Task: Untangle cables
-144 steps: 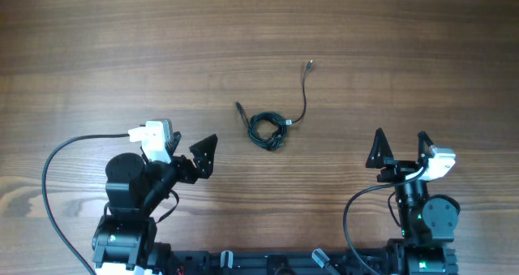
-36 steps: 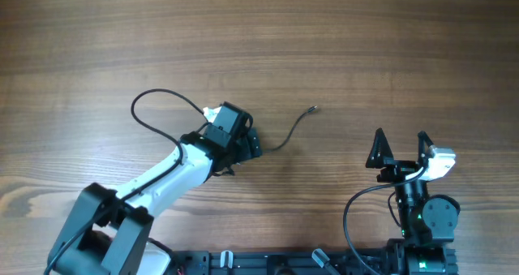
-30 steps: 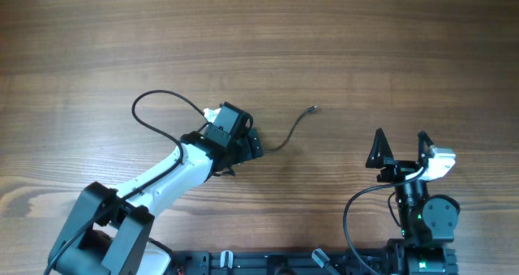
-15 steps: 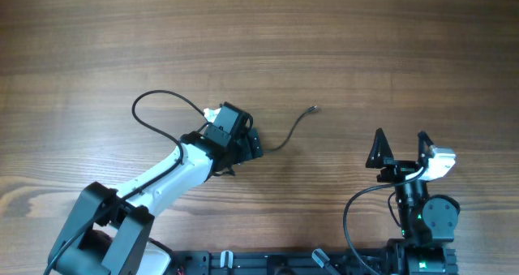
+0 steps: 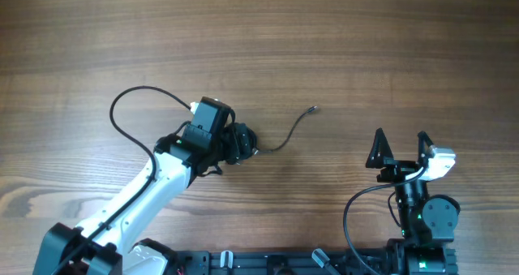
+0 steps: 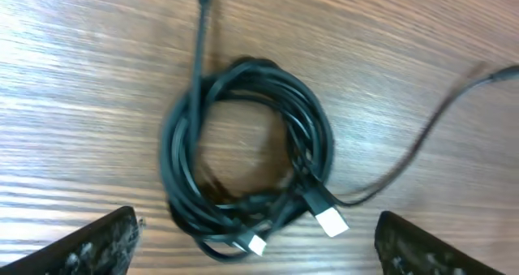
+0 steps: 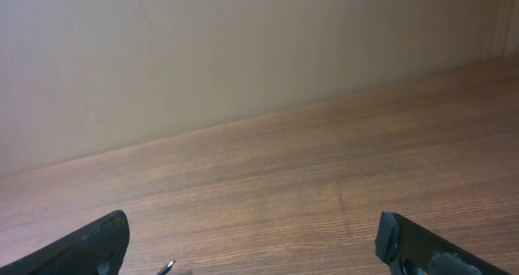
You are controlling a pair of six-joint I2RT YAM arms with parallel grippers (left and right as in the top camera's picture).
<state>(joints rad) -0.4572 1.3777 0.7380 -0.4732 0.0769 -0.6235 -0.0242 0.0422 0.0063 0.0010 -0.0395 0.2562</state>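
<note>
The cables are thin black wires wound into a small coil [image 6: 180, 137] on the wooden table, with two metallic plug tips [image 6: 331, 222] at its lower edge. In the overhead view the coil lies mostly hidden under my left gripper [image 5: 241, 143], and one loose strand [image 5: 288, 137] runs right to a plug tip [image 5: 312, 109]. My left gripper [image 6: 259, 251] is open, its fingers spread wide on either side of the coil, holding nothing. My right gripper [image 5: 399, 149] is open and empty at the front right, far from the cables; it also shows in the right wrist view [image 7: 259, 255].
The left arm's own thick black cable [image 5: 122, 113] loops over the table to the left of the wrist. A plug tip [image 7: 166, 266] shows at the bottom of the right wrist view. Bare wooden table [image 5: 365, 40] stretches behind and to the right.
My left wrist has shifted a little to the left since half a second ago, and the coil now peeks out at the gripper. The loose strand and the right arm have not moved.
</note>
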